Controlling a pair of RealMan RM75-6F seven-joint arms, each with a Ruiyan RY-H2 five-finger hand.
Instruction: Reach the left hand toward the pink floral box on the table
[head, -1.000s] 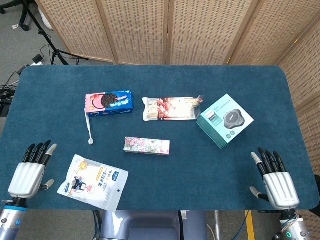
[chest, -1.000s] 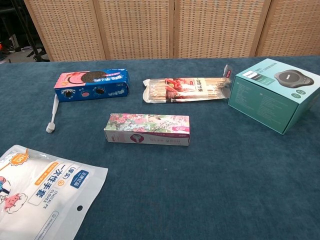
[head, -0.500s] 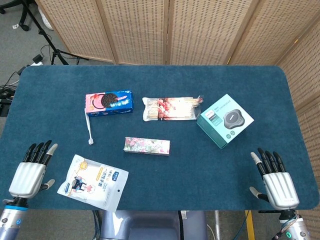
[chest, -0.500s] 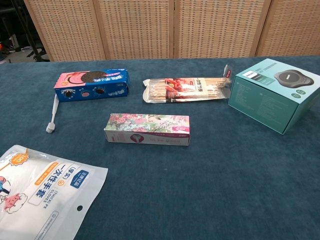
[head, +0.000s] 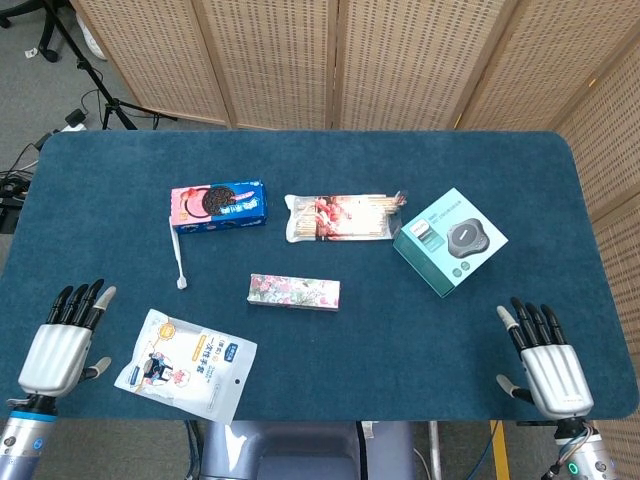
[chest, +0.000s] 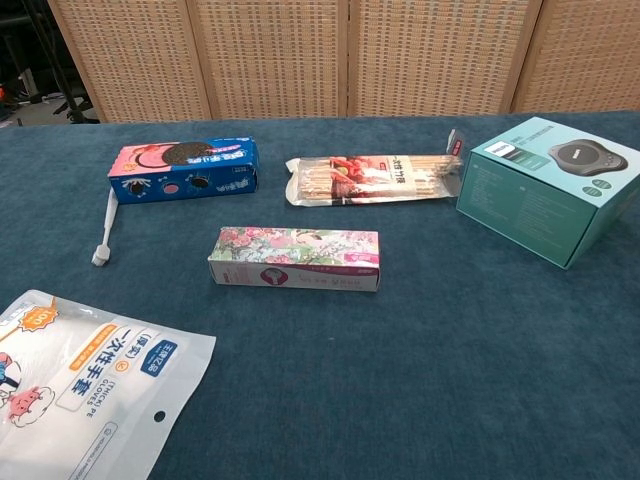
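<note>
Where glove packet (head: 186, 364) lies, nearby toothbrush (head: 179, 256).

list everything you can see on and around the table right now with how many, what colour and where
pink floral box: 1, pink and white, table centre.
cookie box: 1, blue and pink, rear left.
toothbrush: 1, white, just below the cookie box's left end.
bamboo chopstick pack: 1, clear with red print, rear centre.
teal box: 1, teal with a grey device pictured, right.
glove packet: 1, white, front left edge.
table: 1, dark blue cloth.
folding screen: 1, tan wicker, behind the table.
left hand: 1, white and black, front left corner, holding nothing.
right hand: 1, white and black, front right corner, holding nothing.
</note>
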